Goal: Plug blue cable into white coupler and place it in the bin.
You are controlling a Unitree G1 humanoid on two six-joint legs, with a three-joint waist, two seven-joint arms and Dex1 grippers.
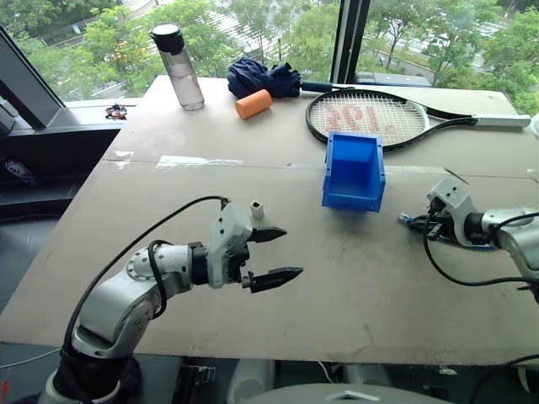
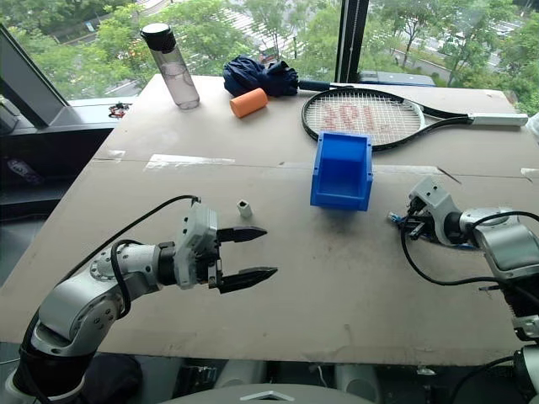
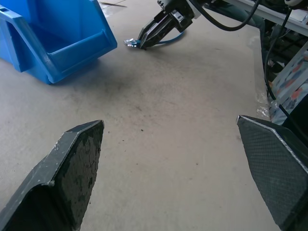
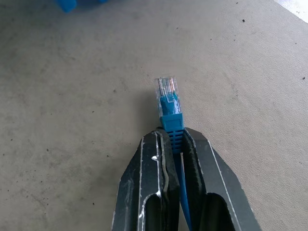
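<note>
My right gripper (image 4: 171, 133) is shut on the blue cable (image 4: 172, 120) just behind its clear plug (image 4: 166, 91), which sticks out past the fingertips low over the table. In the head views this gripper (image 1: 411, 221) sits to the right of the bin (image 1: 350, 200), a bright-blue open-topped bin at the table's middle. The plug (image 3: 131, 43) also shows in the left wrist view. The white coupler (image 1: 258, 208) stands on the table left of the bin, just beyond my left gripper (image 1: 279, 254). That gripper is open and empty, pointing toward the right.
At the back of the table lie a tennis racket (image 1: 370, 116), an orange cylinder (image 1: 253, 103) and a dark-blue bundled cloth (image 1: 263, 77), with a water bottle (image 1: 179, 67) standing beside them. A seam crosses the tabletop (image 1: 210, 162) behind the bin.
</note>
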